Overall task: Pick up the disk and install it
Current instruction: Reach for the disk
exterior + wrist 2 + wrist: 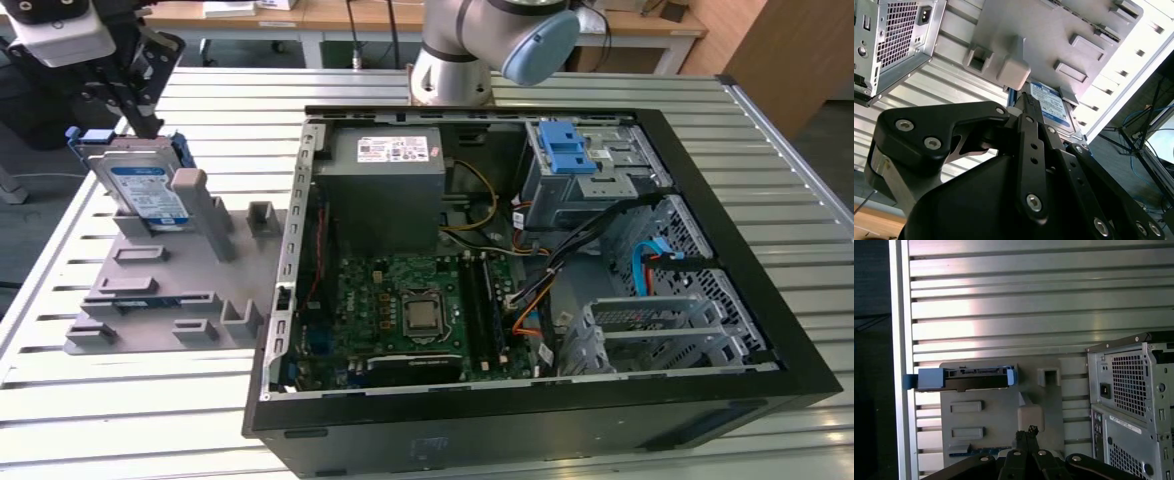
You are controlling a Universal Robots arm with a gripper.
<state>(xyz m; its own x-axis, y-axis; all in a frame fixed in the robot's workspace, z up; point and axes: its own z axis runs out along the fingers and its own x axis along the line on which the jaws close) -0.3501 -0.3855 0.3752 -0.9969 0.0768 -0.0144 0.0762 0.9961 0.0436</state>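
So the flat silver metal hard drive with the blue-and-white label and blue plastic bracket [144,190] is standing on edge in a slot of the grey plastic fixture plate [160,300]. That plate sits on the slatted aluminium table [134,400], at the exterior view's left of the open black computer case [534,440]. The arm's black gripper [140,125] hovers near the drive's top edge. In both wrist views the gripper [1029,432] looks pinched together and holding nothing, with the drive [966,379] sitting clear of its tips.
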